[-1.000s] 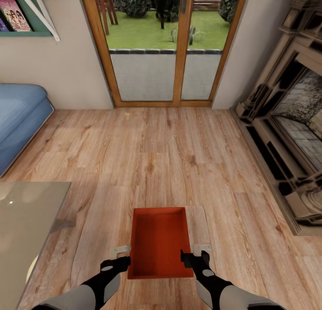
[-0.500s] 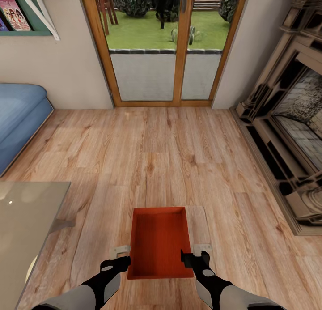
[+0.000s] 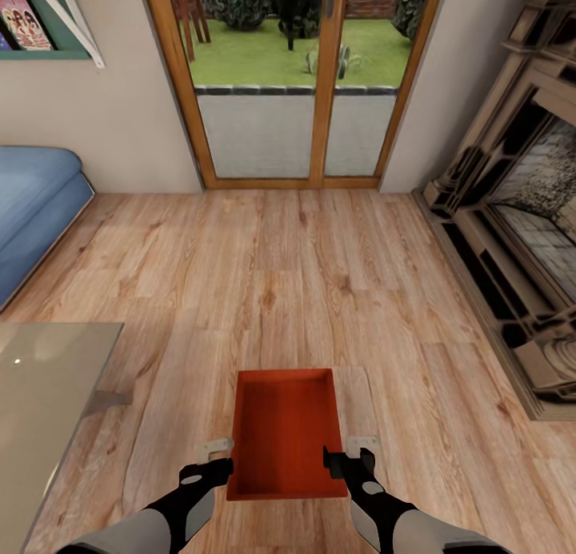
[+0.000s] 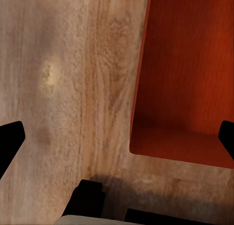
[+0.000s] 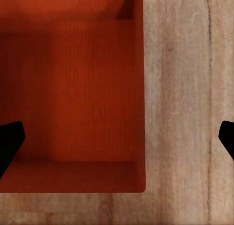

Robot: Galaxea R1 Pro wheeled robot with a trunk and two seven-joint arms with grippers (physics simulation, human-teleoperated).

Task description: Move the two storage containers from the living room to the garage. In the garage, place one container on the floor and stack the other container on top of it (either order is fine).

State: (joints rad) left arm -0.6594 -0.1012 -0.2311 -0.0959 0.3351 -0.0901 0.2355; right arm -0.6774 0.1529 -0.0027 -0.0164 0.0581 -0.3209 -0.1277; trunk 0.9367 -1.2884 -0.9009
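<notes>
One orange-red storage container (image 3: pixel 284 430) stands open-topped and empty on the light wood-plank floor (image 3: pixel 280 282) of the living room, right in front of me. My left gripper (image 3: pixel 222 458) straddles its left wall near the close corner. My right gripper (image 3: pixel 344 454) straddles the right wall opposite. In the left wrist view the container (image 4: pixel 190 64) lies between widely spread black fingertips (image 4: pixel 9 142). The right wrist view likewise has the container (image 5: pixel 73 88) between far-apart fingertips (image 5: pixel 9 142). Both grippers are open, and neither clamps the wall.
A glass-topped table (image 3: pixel 40 394) stands close at the left. A blue sofa (image 3: pixel 32 210) sits further back on the left. The brick fireplace (image 3: pixel 512 242) runs along the right. Wood-framed glass doors (image 3: pixel 296 82) are straight ahead, with open plank floor before them.
The whole picture has shifted very slightly, so the camera has moved. The container and both grippers keep their places relative to each other.
</notes>
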